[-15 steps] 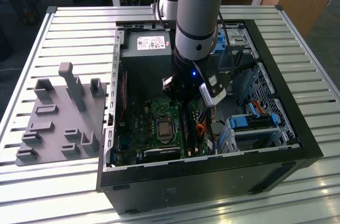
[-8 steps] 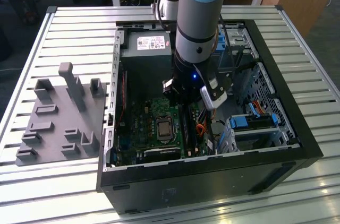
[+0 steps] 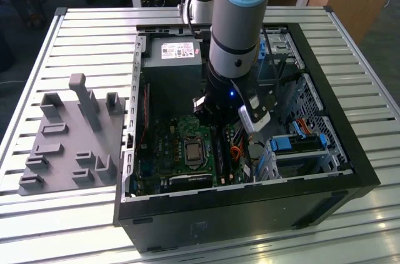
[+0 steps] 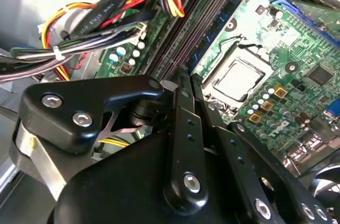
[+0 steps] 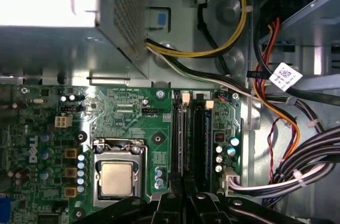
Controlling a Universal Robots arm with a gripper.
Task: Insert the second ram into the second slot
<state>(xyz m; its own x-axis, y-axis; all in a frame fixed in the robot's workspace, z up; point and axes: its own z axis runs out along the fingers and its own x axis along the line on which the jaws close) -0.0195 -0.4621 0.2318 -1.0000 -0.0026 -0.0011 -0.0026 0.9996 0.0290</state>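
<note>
Two black fingers of my hand (image 4: 189,83) stand narrow, almost touching, with their tips down on the bank of memory slots (image 5: 191,139) inside the open computer case (image 3: 250,214). I cannot pick out the second ram as a separate thing. If it is there, it stands edge-on under the tips, in the slot line running straight out from them. I cannot tell whether the hand grips it or only bears on it.

I judge this to be the seating step, with the stick at or in its slot. Finishing it would call for a straight, even push down into the slot, and for the end latches to close.

Just beside the hand on one side sits the processor socket (image 5: 117,179). On the other side a cable bundle (image 5: 297,165) lies close to the slots and could snag. Beyond the tips is the power supply (image 5: 64,22). Well away from the hand, a grey fixture tray (image 3: 69,139) lies on the slatted counter (image 3: 81,32).
</note>
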